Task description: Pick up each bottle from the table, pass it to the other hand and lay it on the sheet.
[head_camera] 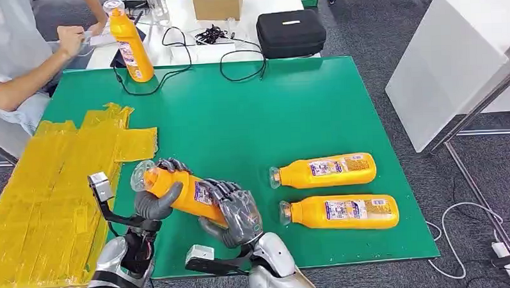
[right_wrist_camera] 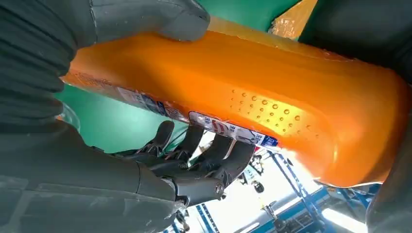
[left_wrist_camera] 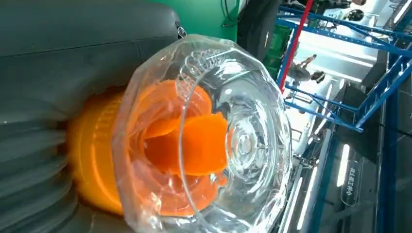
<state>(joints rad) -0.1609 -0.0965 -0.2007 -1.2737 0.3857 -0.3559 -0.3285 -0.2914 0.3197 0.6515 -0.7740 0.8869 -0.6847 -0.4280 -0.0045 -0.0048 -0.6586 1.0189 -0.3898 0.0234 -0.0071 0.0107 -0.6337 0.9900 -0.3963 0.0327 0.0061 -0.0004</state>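
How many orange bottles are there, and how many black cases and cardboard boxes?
Orange bottles: 4, one held by both hands, two lying on the green mat, one standing
Black case: 1
Cardboard box: 1
Total: 6

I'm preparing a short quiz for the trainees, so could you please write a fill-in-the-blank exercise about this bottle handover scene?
1. Both the left hand and the right hand grip the same ____ bottle.
2. ____ more bottles lie on their sides on the green table.
3. One bottle stands ____ at the table's far edge.
4. The sheet is ____ in colour.

Missing words: orange; Two; upright; yellow
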